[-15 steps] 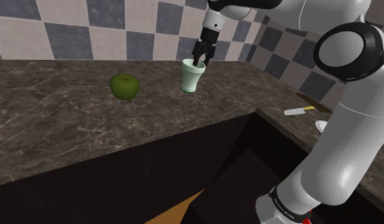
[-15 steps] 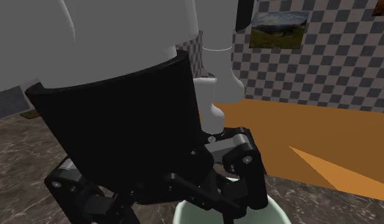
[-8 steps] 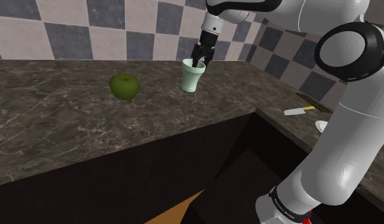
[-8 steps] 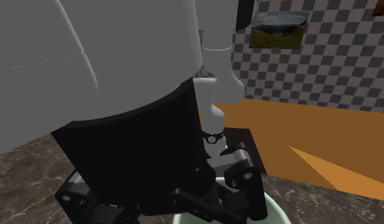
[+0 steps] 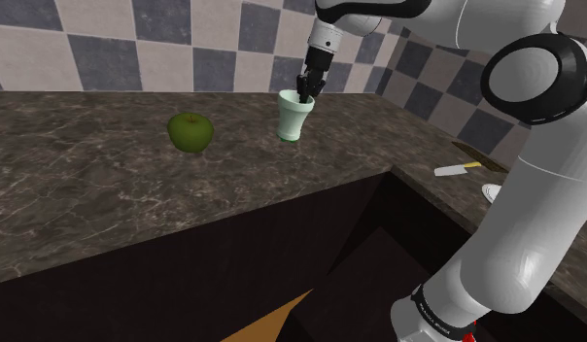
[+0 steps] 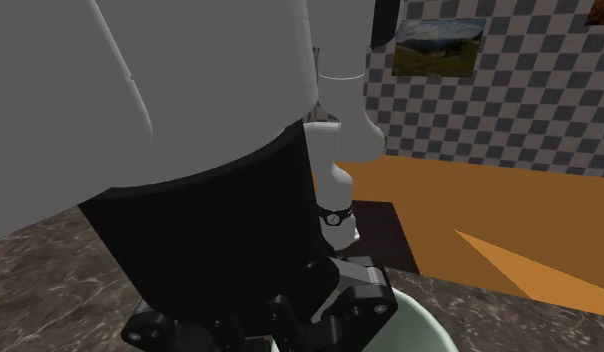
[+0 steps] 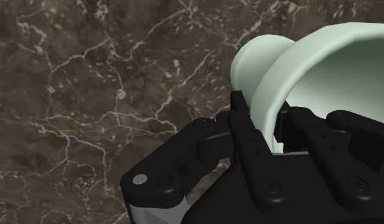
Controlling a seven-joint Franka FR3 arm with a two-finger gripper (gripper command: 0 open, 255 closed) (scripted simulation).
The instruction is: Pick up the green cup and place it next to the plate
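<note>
A pale green cup [image 5: 293, 117] stands upright on the dark marble counter [image 5: 87, 185], near the checkered wall. My black gripper [image 5: 307, 92] comes down on the cup's rim from above. In the wrist view the gripper [image 7: 273, 127] is shut on the cup [image 7: 337, 63], one finger inside the wall and one outside. In the second exterior view the gripper [image 6: 330, 312] sits low against the cup's rim [image 6: 422, 328], behind the big arm. A sliver of a white plate [image 5: 492, 191] shows at the shoulder view's right, partly hidden by the arm.
A green apple [image 5: 189, 131] lies on the counter to the left of the cup in the shoulder view. A knife [image 5: 461, 170] rests beside the plate. A dark recess [image 5: 379, 243] drops away between the two counter runs.
The fingers, which stood apart over the cup's rim, have shut on its wall. The hand had sunk a little lower before that. The cup and apple have not moved.
</note>
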